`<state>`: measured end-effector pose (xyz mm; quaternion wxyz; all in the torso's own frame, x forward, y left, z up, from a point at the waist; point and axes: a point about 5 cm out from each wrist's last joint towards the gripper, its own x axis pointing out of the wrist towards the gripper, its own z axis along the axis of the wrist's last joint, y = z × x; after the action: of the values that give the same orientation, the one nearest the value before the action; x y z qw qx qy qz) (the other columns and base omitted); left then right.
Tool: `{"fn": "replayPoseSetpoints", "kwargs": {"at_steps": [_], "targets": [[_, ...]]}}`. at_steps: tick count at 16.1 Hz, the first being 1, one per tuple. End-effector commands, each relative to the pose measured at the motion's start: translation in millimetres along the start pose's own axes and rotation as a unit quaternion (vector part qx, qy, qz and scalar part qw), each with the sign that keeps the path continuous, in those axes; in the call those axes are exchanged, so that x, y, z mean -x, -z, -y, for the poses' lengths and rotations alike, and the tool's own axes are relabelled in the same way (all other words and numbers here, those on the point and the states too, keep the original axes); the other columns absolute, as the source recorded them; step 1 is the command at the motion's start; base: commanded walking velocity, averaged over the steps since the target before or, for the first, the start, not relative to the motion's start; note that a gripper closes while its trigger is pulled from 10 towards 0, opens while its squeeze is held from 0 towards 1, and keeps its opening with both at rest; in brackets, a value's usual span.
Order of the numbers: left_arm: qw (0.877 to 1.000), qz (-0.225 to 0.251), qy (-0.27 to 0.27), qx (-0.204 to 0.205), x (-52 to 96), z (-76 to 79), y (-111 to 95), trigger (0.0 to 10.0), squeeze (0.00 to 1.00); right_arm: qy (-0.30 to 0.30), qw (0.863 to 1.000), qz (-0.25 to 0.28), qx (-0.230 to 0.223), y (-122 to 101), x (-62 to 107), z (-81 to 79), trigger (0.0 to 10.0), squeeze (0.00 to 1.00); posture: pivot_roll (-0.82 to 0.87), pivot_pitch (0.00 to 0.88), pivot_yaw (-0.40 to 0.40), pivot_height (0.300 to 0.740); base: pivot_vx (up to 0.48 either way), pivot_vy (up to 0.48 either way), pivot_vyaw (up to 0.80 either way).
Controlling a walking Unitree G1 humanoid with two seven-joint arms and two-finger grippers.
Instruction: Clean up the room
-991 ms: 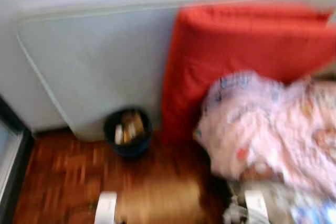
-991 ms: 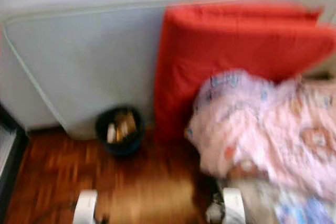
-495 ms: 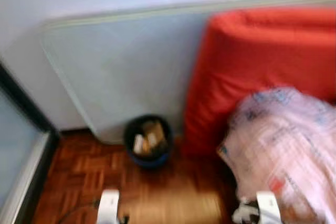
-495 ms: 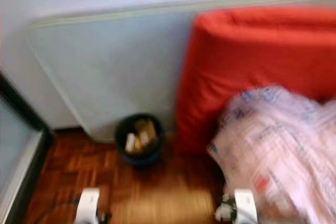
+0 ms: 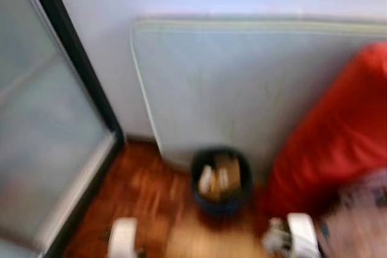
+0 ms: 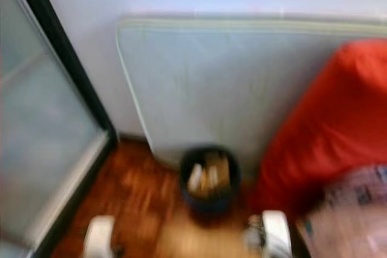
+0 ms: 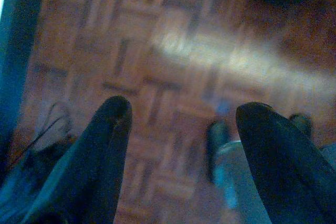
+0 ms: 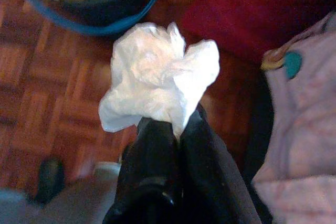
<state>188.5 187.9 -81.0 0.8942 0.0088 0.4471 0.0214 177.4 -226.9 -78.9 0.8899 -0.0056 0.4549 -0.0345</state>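
Observation:
My right gripper is shut on a crumpled white tissue, held low over the parquet floor near the dark blue waste bin. The bin holds paper scraps and stands against a pale mattress that leans on the wall. In the eye views the right wrist sits just right of the bin, with the tissue bunched beside it. My left gripper hangs open over bare floor, nothing between its fingers. Its wrist is at the lower left.
A red cushion leans right of the bin, with pink patterned bedding in front of it. A black-framed glass door runs along the left. A cable lies on the floor near the left gripper.
The camera has swung left: the bin, mattress and red cushion have shifted right in view, and the glass door has come in on the left. Both wrists keep their places at the bottom.

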Motion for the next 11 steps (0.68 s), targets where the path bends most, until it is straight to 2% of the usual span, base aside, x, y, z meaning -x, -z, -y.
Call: {"fn": "replayPoseSetpoints", "kwargs": {"at_steps": [1, 2, 3, 6, 8, 10, 11], "targets": [[1.000, 0.004, -0.011, -0.006, 0.2, -9.4, -3.3, 10.0, 0.00, -0.006, 1.000, 0.006, -0.011, -5.0, -2.6, -10.9, 10.0, 0.00, -0.01, 0.000, 0.013, 0.740, 0.360, 0.000, 0.00], [1.000, 0.004, -0.010, -0.006, 0.2, -9.1, -3.5, 10.0, 0.00, -0.008, 1.000, 0.007, -0.012, -7.5, -3.7, -15.4, 10.0, 0.00, -0.01, 0.000, 0.014, 0.740, 0.360, 0.000, 0.00], [1.000, 0.005, -0.008, -0.005, 0.0, -8.5, -4.0, 10.0, 0.00, -0.015, 1.000, 0.009, -0.011, -9.1, -5.2, -27.2, 10.0, 0.00, -0.01, 0.000, 0.013, 0.740, 0.360, 0.000, 0.00], [1.000, 0.006, -0.008, -0.004, -0.1, -8.4, -4.7, 10.0, 0.00, -0.022, 1.000, 0.005, -0.005, -6.7, -5.7, -39.6, 10.0, 0.00, -0.01, 0.000, 0.013, 0.740, 0.359, 0.000, 0.00], [1.000, 0.008, -0.008, -0.003, -0.2, -8.4, -5.4, 10.0, 0.00, -0.025, 1.000, -0.007, 0.018, -1.5, -5.3, -44.5, 10.0, 0.00, -0.01, 0.000, 0.012, 0.740, 0.360, 0.000, 0.00], [1.000, 0.009, -0.009, -0.002, -0.2, -8.7, -6.1, 10.0, 0.00, -0.022, 1.000, -0.006, -0.009, -0.4, -5.4, -49.8, 10.0, 0.00, -0.01, 0.000, 0.012, 0.740, 0.422, 0.000, 0.00], [1.000, 0.010, -0.009, -0.002, -0.2, -8.8, -6.4, 10.0, 0.00, -0.025, 1.000, -0.006, 0.000, -0.5, -5.5, -53.3, 10.0, 0.00, -0.01, 0.000, 0.012, 0.740, 0.364, 0.000, 0.00]]}}
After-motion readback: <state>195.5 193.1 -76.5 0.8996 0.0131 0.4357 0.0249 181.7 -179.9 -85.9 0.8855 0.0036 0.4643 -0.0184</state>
